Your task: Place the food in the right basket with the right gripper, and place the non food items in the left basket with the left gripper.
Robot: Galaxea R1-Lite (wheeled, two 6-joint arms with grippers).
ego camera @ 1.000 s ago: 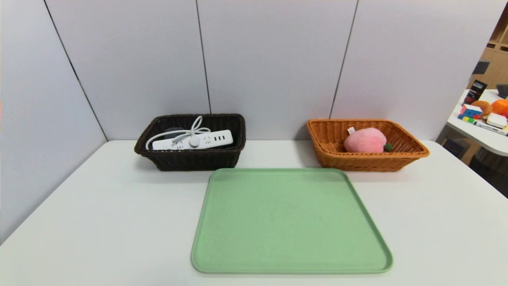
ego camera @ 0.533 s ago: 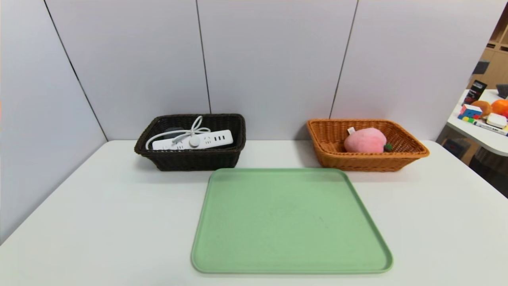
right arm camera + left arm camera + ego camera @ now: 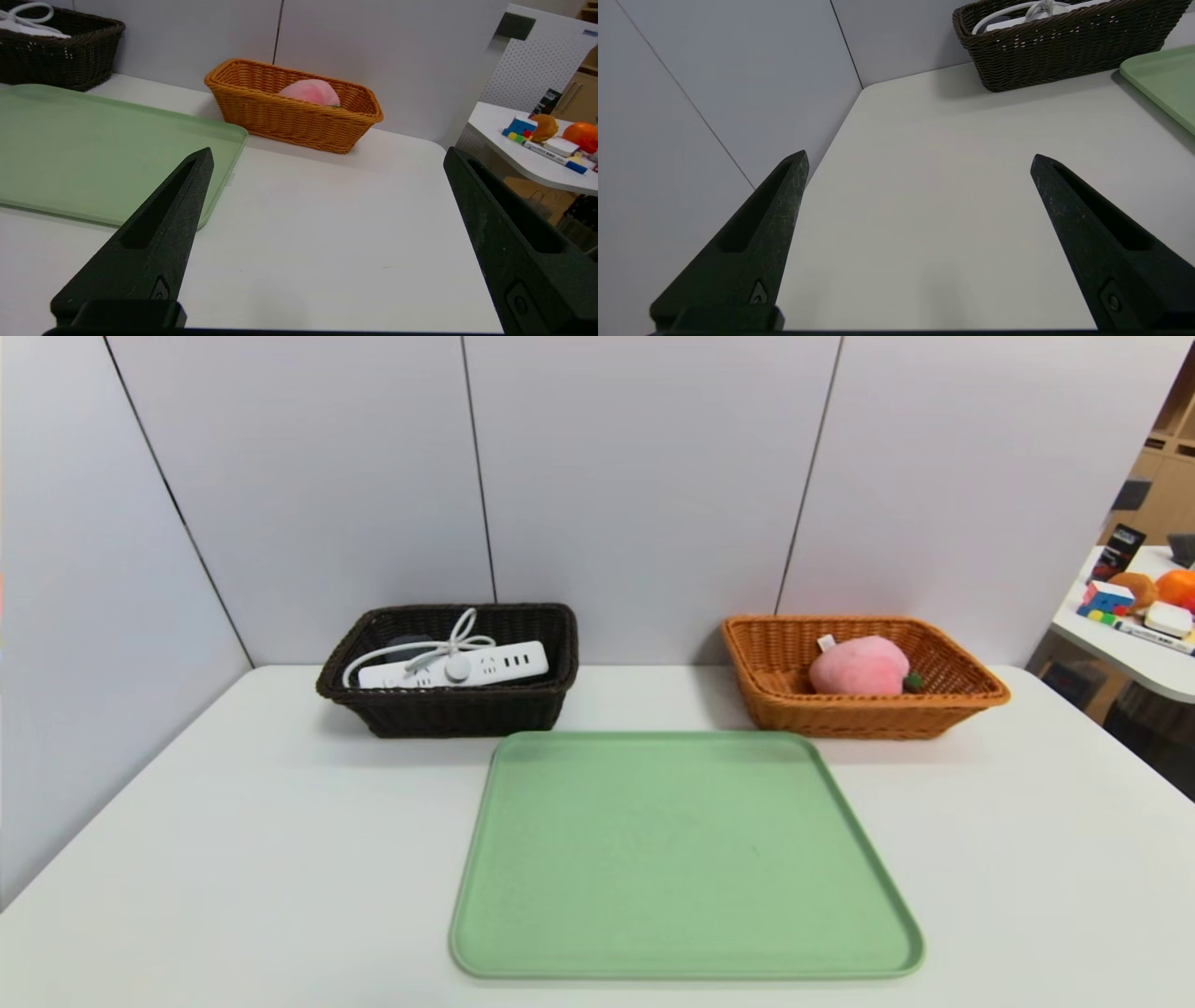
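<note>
Sorting looks finished: peach [image 3: 859, 665] lies in the tan basket [image 3: 971, 693], strip [image 3: 455, 666] in the dark basket [image 3: 448, 714], tray [image 3: 681, 859] bare. Left claw [image 3: 919, 161] and right claw [image 3: 328, 154] hang spread, holding nothing; next, only parking.

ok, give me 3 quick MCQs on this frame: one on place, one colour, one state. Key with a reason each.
1. Where is the plush peach?
A. on the green tray
B. in the orange-tan basket
C. in the dark brown basket

2. What colour is the power strip?
A. white
B. black
C. green

3. How do the right gripper fingers stand?
A. shut on the peach
B. shut, empty
C. open, empty

Key:
1 B: the peach lies inside the orange-tan basket; the green tray is bare.
2 A: strip and cord show white against the dark brown basket.
3 C: the fingers stand wide apart over the table, nothing between; the left gripper likewise.
</note>
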